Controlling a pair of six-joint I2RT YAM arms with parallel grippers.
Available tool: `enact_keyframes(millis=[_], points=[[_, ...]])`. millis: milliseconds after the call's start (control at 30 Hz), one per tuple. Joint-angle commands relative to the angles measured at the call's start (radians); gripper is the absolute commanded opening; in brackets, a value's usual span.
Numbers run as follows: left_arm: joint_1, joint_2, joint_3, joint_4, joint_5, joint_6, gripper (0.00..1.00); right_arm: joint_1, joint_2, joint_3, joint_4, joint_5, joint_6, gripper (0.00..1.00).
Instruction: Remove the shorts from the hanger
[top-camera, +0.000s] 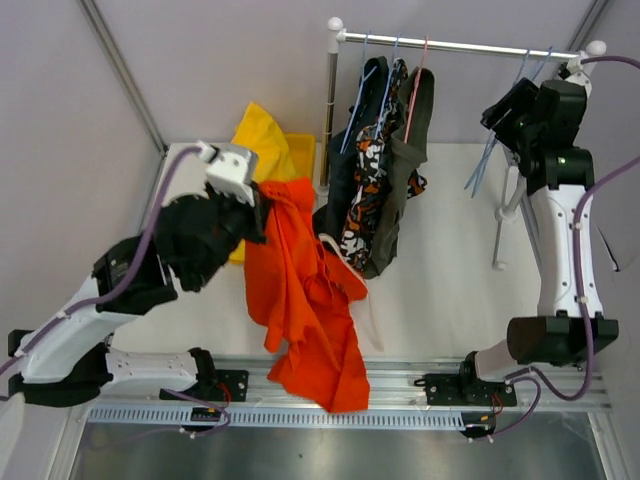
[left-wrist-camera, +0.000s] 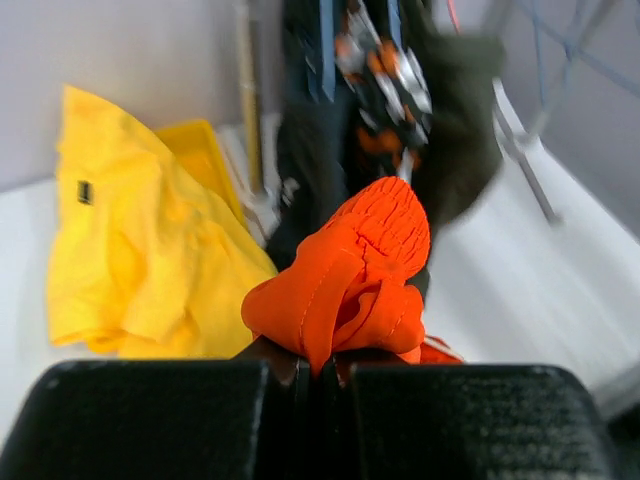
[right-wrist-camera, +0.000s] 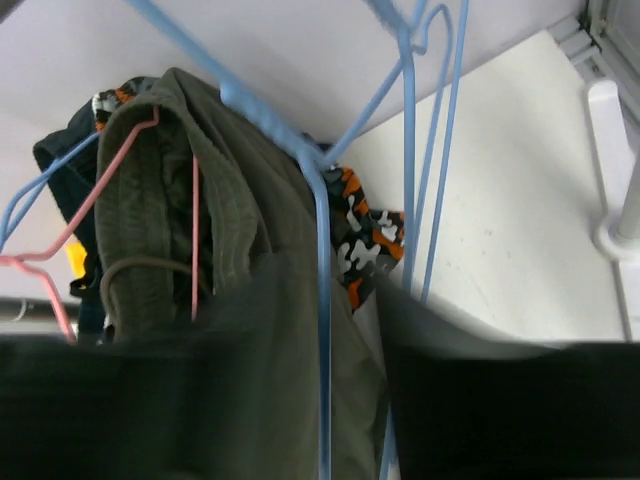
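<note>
My left gripper (top-camera: 258, 215) (left-wrist-camera: 322, 350) is shut on the waistband of the orange-red shorts (top-camera: 300, 290) (left-wrist-camera: 370, 250), which hang off any hanger, left of the rack. The yellow shorts (top-camera: 262, 135) (left-wrist-camera: 140, 240) lie over a yellow bin (top-camera: 300, 150). The navy-black (top-camera: 343, 175), camouflage (top-camera: 365, 200) (right-wrist-camera: 365, 235) and olive-grey shorts (top-camera: 408, 150) (right-wrist-camera: 180, 200) hang from the rod (top-camera: 470, 45). My right gripper (top-camera: 500, 112) (right-wrist-camera: 355, 400) is open around the wires of empty blue hangers (top-camera: 488, 160) (right-wrist-camera: 323, 300) at the rod's right end.
The olive shorts hang on a pink hanger (right-wrist-camera: 193, 250). The rack's left post (top-camera: 330, 110) stands beside the yellow bin, and its white right leg (top-camera: 505, 215) stands by my right arm. Grey walls close in the back and left.
</note>
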Motion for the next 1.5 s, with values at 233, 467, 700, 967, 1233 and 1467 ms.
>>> enact_keyframes(millis=[233,467,700,967,1233,1467], points=[[0.607,0.463,0.727,0.035,0.290,0.307,0.00,-0.001,-0.306,-0.261,0.007,-0.061,0.001,0.99],[0.917,0.795,0.912,0.222,0.462,0.155,0.00,0.001,-0.476,-0.404,0.001,-0.158,0.010,0.99],[0.926,1.104,0.860,0.250,0.671,0.042,0.18,0.021,-0.568,-0.514,0.154,-0.365,0.002,1.00],[0.871,1.020,0.638,0.230,0.853,0.029,0.88,0.286,-0.418,-0.308,0.221,-0.321,-0.076,0.99],[0.840,0.695,0.289,0.245,0.735,0.034,0.99,0.390,-0.187,-0.096,0.231,-0.166,-0.136,0.99],[0.840,0.287,-0.129,0.363,0.766,0.017,0.99,0.395,-0.062,-0.010,0.218,0.021,-0.196,0.88]])
